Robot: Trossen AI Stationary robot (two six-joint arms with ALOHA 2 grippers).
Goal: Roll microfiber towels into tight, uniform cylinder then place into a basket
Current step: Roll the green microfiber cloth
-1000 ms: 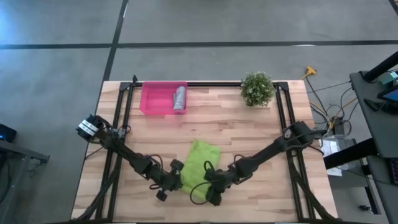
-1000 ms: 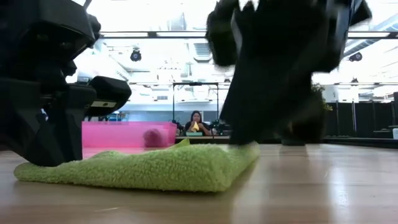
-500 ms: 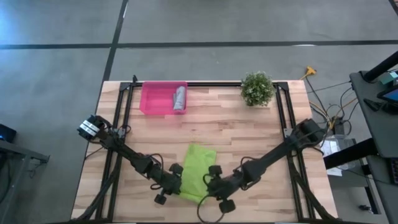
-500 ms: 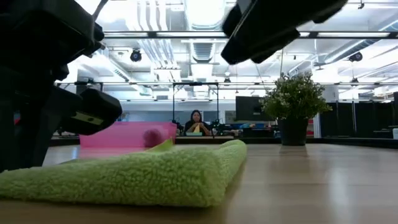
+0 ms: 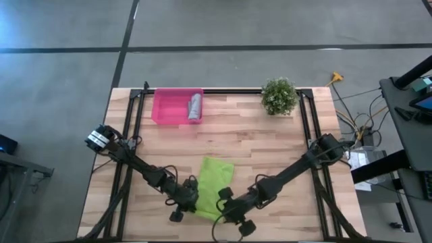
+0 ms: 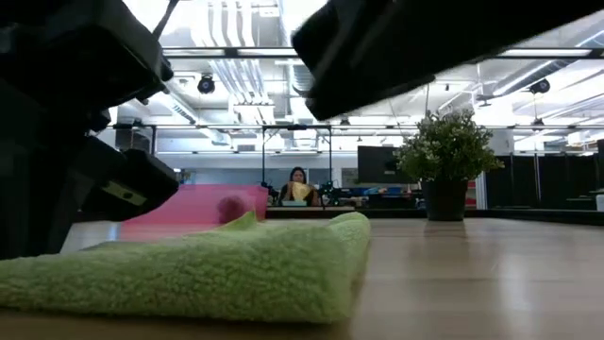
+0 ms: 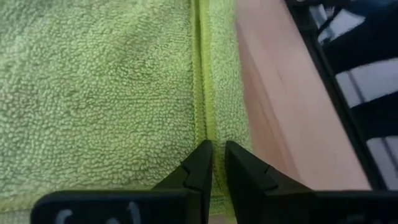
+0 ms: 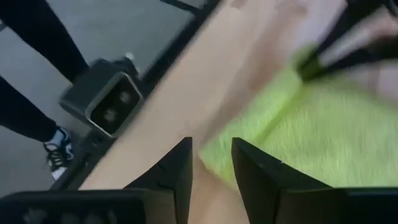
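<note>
Left end effector clenched on lime green towel's near edge, right end effector released just above it

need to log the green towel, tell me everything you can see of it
The lime green towel is a fuzzy microfiber cloth with a stitched hem, folded into a flat strip, not yet rolled. It lies on the wooden table near the front edge. The left gripper is shut on its hem; the right gripper hovers open beside it.
</note>
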